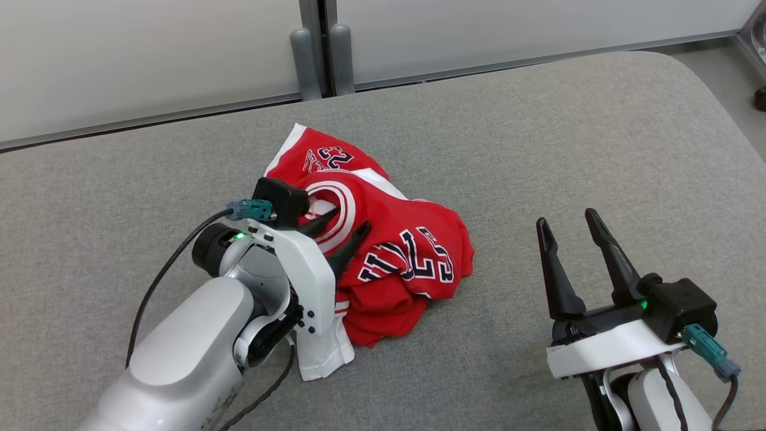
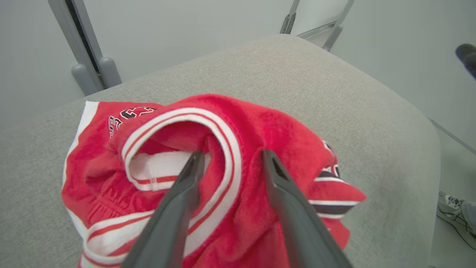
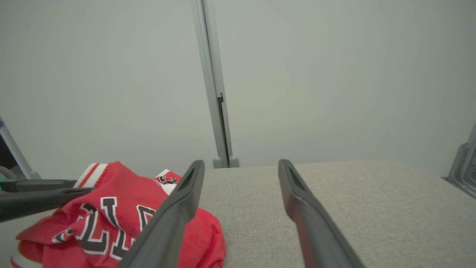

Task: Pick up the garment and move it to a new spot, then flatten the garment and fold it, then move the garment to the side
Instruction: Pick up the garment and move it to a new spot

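A crumpled red garment point(image 1: 407, 257) with white trim and dark lettering lies in a heap on the grey padded table point(image 1: 568, 137), left of centre. My left gripper point(image 1: 350, 219) reaches into the heap from the near left. In the left wrist view the left gripper point(image 2: 232, 156) stands open, its two fingers on either side of a raised fold of the garment's point(image 2: 260, 123) red-and-white striped trim. My right gripper point(image 1: 566, 218) stands open above bare table to the right of the heap, touching nothing. The right wrist view shows the garment point(image 3: 111, 208) to the left of the right gripper point(image 3: 241, 163).
Two grey posts point(image 1: 320, 54) stand against the pale wall behind the table. A metal frame point(image 1: 755, 30) sits past the far right corner. A person's shoe point(image 2: 453, 212) is on the floor beyond the table's right edge.
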You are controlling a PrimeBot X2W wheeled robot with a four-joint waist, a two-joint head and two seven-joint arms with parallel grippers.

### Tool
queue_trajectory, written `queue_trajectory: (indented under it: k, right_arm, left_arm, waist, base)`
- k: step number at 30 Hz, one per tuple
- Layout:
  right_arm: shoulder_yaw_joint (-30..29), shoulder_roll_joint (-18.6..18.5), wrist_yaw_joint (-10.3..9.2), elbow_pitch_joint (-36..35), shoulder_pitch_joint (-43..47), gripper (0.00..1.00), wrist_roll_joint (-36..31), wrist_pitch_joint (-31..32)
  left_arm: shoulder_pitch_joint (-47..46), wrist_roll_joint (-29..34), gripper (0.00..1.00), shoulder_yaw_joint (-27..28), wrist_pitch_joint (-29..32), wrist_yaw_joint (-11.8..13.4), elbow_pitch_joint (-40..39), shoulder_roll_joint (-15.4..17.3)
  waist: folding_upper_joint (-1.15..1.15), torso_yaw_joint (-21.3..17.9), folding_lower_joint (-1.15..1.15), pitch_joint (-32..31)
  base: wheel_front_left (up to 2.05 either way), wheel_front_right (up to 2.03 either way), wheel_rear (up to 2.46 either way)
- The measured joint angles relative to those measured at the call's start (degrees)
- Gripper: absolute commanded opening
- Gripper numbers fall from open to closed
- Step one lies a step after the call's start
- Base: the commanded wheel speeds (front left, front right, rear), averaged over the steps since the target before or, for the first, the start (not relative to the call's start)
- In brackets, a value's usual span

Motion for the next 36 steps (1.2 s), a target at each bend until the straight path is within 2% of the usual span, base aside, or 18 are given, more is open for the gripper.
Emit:
queue_trajectory:
  k: [5,9,13,17,18,23,28,36]
  right_arm:
    - [-0.8,0.0,0.0,0.4,0.3,1.0,0.1,0.0]
    - [-1.2,0.0,0.0,0.6,0.9,1.0,0.0,0.0]
    - [-1.8,0.0,0.0,0.4,1.9,1.0,-0.1,0.0]
    - [-1.8,0.0,0.0,0.5,3.4,1.0,-0.1,0.0]
    - [-1.8,0.0,0.0,0.5,3.4,1.0,-0.1,0.0]
    - [-1.3,0.0,0.0,0.5,3.9,1.0,-0.1,0.0]
    - [-1.0,0.0,0.0,0.2,2.7,1.0,-0.3,0.0]
    - [-0.3,-0.6,0.0,0.2,1.0,1.0,-0.8,0.0]
  left_arm:
    - [0.0,1.2,0.0,0.3,-3.8,0.1,-1.4,0.3]
    - [0.0,2.0,0.0,1.8,-5.6,1.3,-5.5,1.6]
    - [-1.7,3.3,0.0,4.6,-5.6,3.8,-11.4,6.6]
    - [-4.2,4.1,0.0,9.0,-3.3,6.7,-18.3,13.3]
    - [-4.2,4.1,0.0,9.0,-3.3,6.7,-18.3,13.3]
    - [-7.5,4.3,0.0,14.2,0.0,8.6,-23.3,20.6]
    - [-10.2,3.7,0.0,18.0,1.9,8.6,-21.3,26.4]
    - [-12.4,2.7,0.0,22.3,-0.5,7.2,-11.1,30.7]
  waist:
    - [0.0,0.8,0.0,-1.0]
    - [0.0,2.5,0.0,-2.4]
    - [0.0,5.0,0.0,-3.8]
    - [0.0,8.2,0.0,-5.0]
    - [0.0,8.2,0.0,-5.0]
    - [0.0,12.4,0.0,-5.8]
    - [0.0,15.7,0.0,-5.0]
    - [0.0,19.0,0.0,-1.0]
  base:
    - [0.0,0.0,0.0]
    - [0.0,0.0,0.0]
    - [0.0,0.0,0.0]
    - [0.0,0.0,0.0]
    - [0.0,0.0,0.0]
    - [0.0,0.0,0.0]
    - [0.0,0.0,0.0]
    - [0.0,0.0,0.0]
